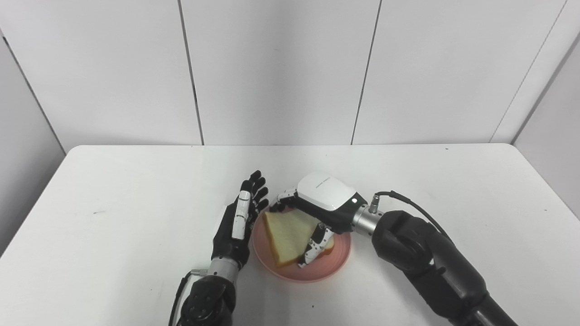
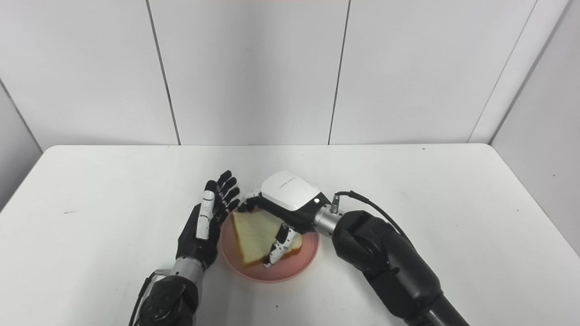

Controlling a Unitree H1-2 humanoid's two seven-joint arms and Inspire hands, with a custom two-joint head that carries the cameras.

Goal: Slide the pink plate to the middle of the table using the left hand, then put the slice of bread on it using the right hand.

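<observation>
One slice of bread [image 1: 285,237] lay on the pink plate [image 1: 333,265] near table centre, pinched by the right hand [image 1: 317,206], while the left hand [image 1: 238,222], fingers spread at nine o'clock, held nothing; a sticky release might drag it off.

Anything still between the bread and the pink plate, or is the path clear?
Nothing visible does. The slice of bread already lies on the pink plate, under the right robot hand; the left robot hand stands open beside the rim.

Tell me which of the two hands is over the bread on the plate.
The right hand, with the white shell, reaches over the slice of bread on the pink plate. The left hand stands open beside the plate's left rim.
</observation>
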